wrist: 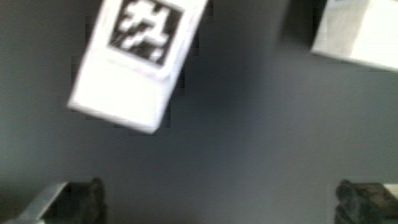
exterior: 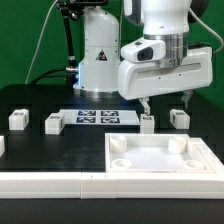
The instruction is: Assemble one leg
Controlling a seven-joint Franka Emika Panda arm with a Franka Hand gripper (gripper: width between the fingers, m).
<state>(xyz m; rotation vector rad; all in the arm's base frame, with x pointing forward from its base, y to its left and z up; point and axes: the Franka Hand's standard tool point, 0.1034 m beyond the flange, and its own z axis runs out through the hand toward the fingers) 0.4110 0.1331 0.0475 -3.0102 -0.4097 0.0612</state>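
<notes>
Several small white legs with black-and-white tags stand on the black table: two at the exterior view's left (exterior: 17,118) (exterior: 53,123), one near the middle (exterior: 147,122) and one further right (exterior: 180,118). My gripper (exterior: 167,101) hangs open just above the table between the middle and right legs, and one finger (exterior: 144,105) is behind the middle leg. In the wrist view a tagged leg (wrist: 134,60) lies ahead of the open gripper (wrist: 219,203), apart from both fingertips (wrist: 71,200). Nothing is between the jaws. Part of another white piece (wrist: 356,35) shows at the edge.
The large white square panel (exterior: 160,158) with round corner sockets lies at the front right. The marker board (exterior: 97,116) lies behind the legs. A white rail (exterior: 40,184) runs along the front edge. The robot base (exterior: 100,55) stands at the back.
</notes>
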